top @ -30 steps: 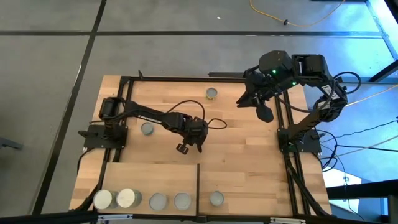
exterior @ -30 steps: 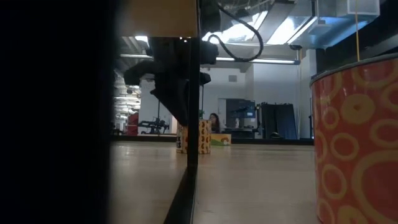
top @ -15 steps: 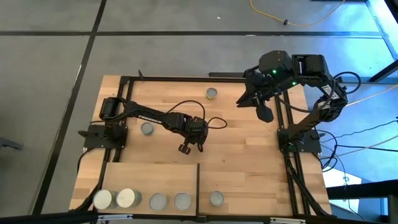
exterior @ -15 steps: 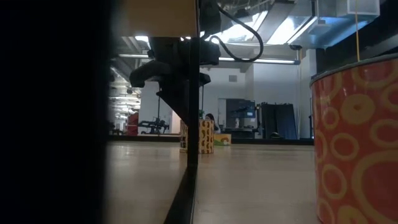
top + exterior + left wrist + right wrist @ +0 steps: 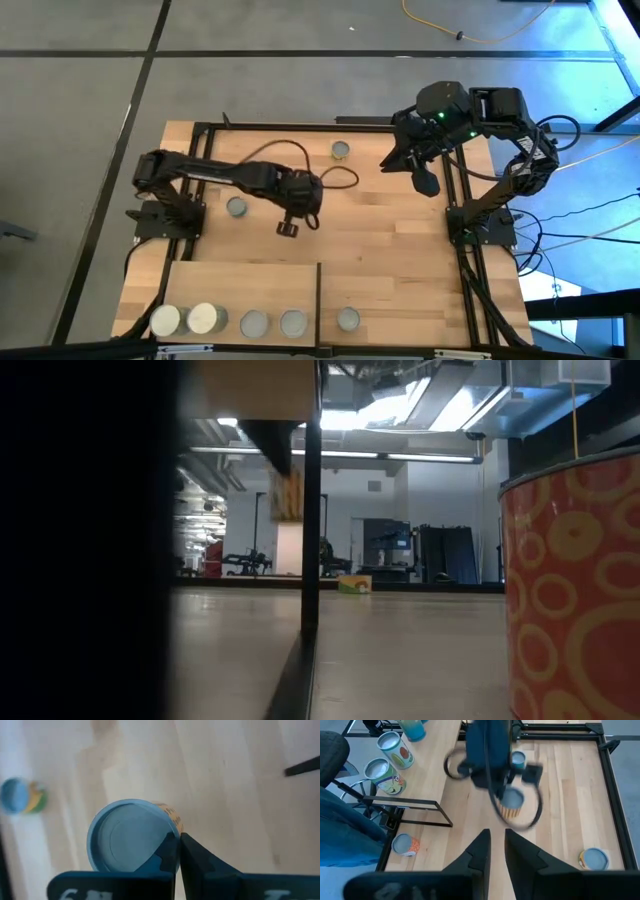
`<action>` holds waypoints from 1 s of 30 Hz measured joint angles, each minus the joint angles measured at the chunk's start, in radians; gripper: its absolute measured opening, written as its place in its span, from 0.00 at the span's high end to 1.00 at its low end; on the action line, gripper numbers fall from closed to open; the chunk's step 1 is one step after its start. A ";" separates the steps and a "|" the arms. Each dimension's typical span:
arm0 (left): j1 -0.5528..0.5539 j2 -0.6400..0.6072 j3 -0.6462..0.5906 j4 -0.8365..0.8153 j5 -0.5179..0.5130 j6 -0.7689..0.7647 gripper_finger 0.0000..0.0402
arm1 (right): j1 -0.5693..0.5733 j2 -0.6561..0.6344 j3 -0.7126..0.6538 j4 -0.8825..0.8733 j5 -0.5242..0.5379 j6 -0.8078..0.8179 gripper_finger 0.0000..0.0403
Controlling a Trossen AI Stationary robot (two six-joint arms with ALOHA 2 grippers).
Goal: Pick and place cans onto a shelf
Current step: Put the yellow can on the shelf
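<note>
My left gripper (image 5: pixel 289 228) hangs over the middle of the table, shut on a can with a yellow-orange side (image 5: pixel 131 839). The can hangs high above the table in the low view (image 5: pixel 285 495) and also shows in the right wrist view (image 5: pixel 511 802). In the high view the gripper hides it. Three cans stand on their bases on the planked top, one at the left (image 5: pixel 236 207), one at the far side (image 5: pixel 341 150) and one just right of the shelf. Several cans (image 5: pixel 254 323) stand on the plywood shelf (image 5: pixel 240 285) at the near edge. My right gripper (image 5: pixel 427 183) hovers, part open and empty, at the far right. My left gripper pinches the can's rim (image 5: pixel 172 831) at one side. One finger (image 5: pixel 167 854) lies over the top inside the rim, and the other (image 5: pixel 200 865) lies outside against the side wall. The fingers come from above. The can hangs below them, clear of the table.
A thin black upright (image 5: pixel 318 290) stands at the shelf's right end. One tabletop can stands close to the low camera (image 5: pixel 570 590). A black frame (image 5: pixel 300 125) runs along the table's far and side edges. Bare planks lie between the gripper and the shelf.
My left gripper has risen, and its arm has folded back. The can stood on the table a second ago. It is now lifted clear and hangs from the gripper well above the tabletop.
</note>
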 joint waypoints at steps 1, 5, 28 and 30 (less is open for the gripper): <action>-0.001 -0.018 0.020 -0.039 -0.007 -0.027 1.00 | 0.000 0.000 0.000 0.000 0.000 0.000 0.86; -0.019 -0.041 0.105 -0.235 -0.101 -0.114 1.00 | 0.000 0.000 0.000 0.000 0.000 0.000 0.86; -0.269 -0.323 0.290 -0.560 -0.167 -0.563 1.00 | 0.000 0.000 0.000 -0.002 0.000 -0.004 0.86; -0.278 -0.384 0.244 -0.522 -0.176 -0.575 1.00 | 0.000 0.000 0.000 -0.002 0.000 -0.004 0.86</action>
